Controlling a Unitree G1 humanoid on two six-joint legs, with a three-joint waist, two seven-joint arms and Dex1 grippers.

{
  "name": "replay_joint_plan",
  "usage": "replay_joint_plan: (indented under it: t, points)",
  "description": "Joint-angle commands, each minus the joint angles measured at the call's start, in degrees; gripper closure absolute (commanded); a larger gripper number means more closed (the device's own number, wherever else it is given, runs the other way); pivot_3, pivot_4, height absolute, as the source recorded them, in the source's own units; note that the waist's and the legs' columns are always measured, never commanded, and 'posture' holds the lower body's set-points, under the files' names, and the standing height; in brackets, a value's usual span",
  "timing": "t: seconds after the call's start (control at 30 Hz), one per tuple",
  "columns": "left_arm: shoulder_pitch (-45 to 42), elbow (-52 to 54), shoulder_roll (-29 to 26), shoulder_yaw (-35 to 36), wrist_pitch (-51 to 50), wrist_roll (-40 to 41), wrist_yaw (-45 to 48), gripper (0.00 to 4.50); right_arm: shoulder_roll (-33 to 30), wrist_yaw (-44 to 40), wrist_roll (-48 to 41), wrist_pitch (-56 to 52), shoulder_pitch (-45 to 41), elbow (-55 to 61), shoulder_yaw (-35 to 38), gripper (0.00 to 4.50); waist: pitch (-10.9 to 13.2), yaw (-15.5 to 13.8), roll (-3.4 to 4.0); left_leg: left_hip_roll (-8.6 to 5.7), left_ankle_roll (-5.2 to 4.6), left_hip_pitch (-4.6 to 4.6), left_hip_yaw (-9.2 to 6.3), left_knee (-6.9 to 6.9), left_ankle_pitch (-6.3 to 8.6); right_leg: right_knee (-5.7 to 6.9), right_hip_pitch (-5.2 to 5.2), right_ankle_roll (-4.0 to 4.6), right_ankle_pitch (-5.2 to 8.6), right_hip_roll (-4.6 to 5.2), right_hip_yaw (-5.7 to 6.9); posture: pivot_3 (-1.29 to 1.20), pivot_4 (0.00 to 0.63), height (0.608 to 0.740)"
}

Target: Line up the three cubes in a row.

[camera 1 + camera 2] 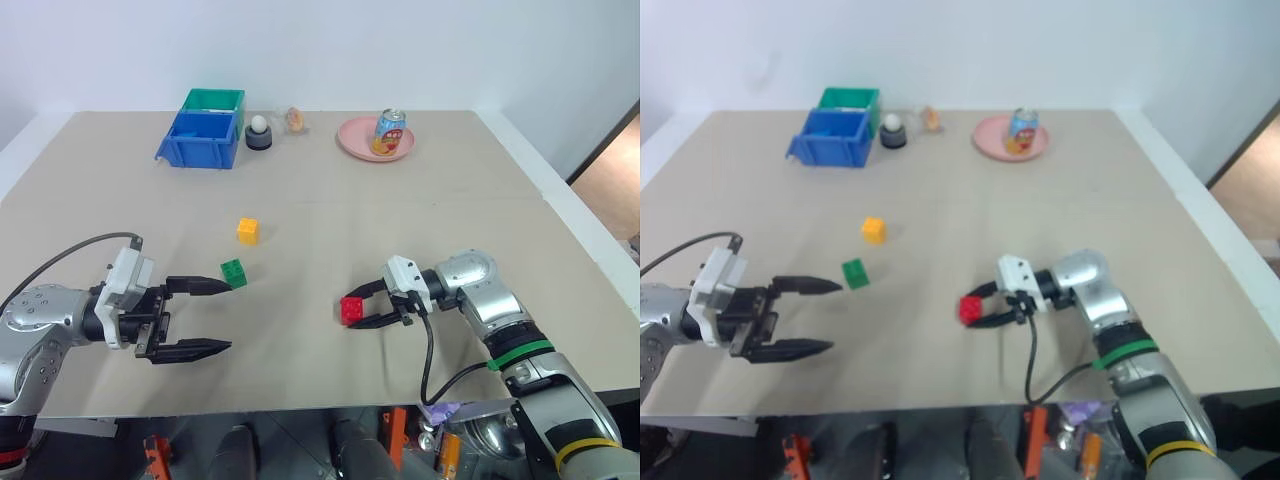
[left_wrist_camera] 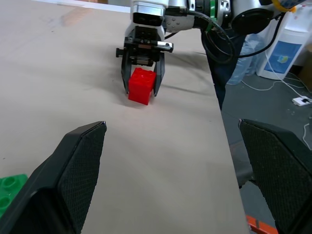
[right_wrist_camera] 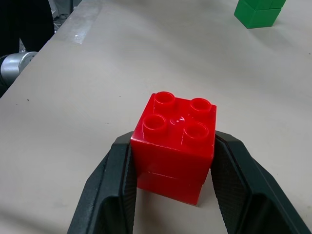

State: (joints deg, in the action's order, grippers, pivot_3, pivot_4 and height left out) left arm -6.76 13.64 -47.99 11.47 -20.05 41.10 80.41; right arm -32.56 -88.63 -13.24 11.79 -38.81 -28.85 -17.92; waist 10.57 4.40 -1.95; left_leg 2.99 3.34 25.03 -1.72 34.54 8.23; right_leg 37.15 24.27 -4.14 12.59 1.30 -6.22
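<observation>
The red cube [image 1: 351, 310] rests on the table near its front, studs up, and my right gripper [image 1: 364, 308] is shut on it, one finger against each side [image 3: 175, 146]. To its left lies the green cube [image 1: 234, 272], with the yellow-orange cube [image 1: 248, 231] a little farther back. My left gripper [image 1: 212, 316] hovers open at the front left, its upper fingertip just short of the green cube, nothing between its fingers. In the left wrist view the red cube [image 2: 141, 86] sits ahead in the right gripper [image 2: 142, 83].
At the back stand a blue bin [image 1: 202, 138] with a green bin [image 1: 214, 100] behind it, a small dark holder with a white ball [image 1: 259, 132], and a pink plate [image 1: 356, 142] carrying a soda can [image 1: 390, 132]. The table's front edge lies close below both grippers.
</observation>
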Motion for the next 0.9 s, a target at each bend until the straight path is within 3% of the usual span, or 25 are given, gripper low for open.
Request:
replay_joint_plan:
  t: [0.03, 0.27, 0.33, 0.5, 0.9]
  points:
    - [-0.8, -0.4, 0.0, 0.5, 1.0, 0.1, 0.5, 0.0, -1.2, -3.0, 0.6, 0.9, 0.5, 0.4, 0.6, 2.89, 0.0, 0.0, 0.0, 0.0, 0.0, 0.0, 0.0, 0.0, 0.0, 0.0, 0.0, 0.0, 0.0, 0.0, 0.0, 0.0, 0.15, 0.74]
    - [-0.2, -0.6, 0.4, 0.5, 1.7, -0.1, 0.7, 0.0, -0.3, -1.6, 1.6, 1.6, 0.4, -0.7, 0.2, 2.89, 0.0, 0.0, 0.0, 0.0, 0.0, 0.0, 0.0, 0.0, 0.0, 0.0, -0.01, 0.0, 0.0, 0.0, 0.0, 0.0, 0.15, 0.74]
    - [-0.1, -0.6, 0.5, 0.5, 1.9, 0.0, 0.5, 0.0, -0.1, -1.5, 1.7, 1.9, 0.1, -1.4, 0.2, 1.87, 0.0, 0.0, -0.01, 0.0, 0.0, -0.01, 0.0, 0.01, 0.0, 0.0, -0.01, 0.0, 0.0, 0.0, 0.0, 0.0, 0.15, 0.74]
    - [0.1, -0.6, 0.8, 0.5, 2.2, 0.0, 0.1, 0.0, 1.0, -0.4, 2.5, 1.7, -1.4, -3.9, 1.1, 0.14, 0.0, 0.0, -0.01, 0.0, 0.0, -0.02, 0.0, 0.0, 0.0, 0.02, -0.01, 0.01, -0.01, 0.0, 0.0, 0.0, 0.15, 0.74]
    - [-0.5, -0.7, 1.9, -0.1, 2.0, -0.2, -0.6, 0.0, -0.7, -2.4, 2.6, -2.7, -2.1, -2.4, 1.3, 0.04, 0.0, 0.0, -0.01, 0.0, -0.01, -0.02, 0.0, 0.02, -0.01, 0.04, -0.01, 0.01, -0.02, -0.01, 0.0, 0.0, 0.15, 0.74]
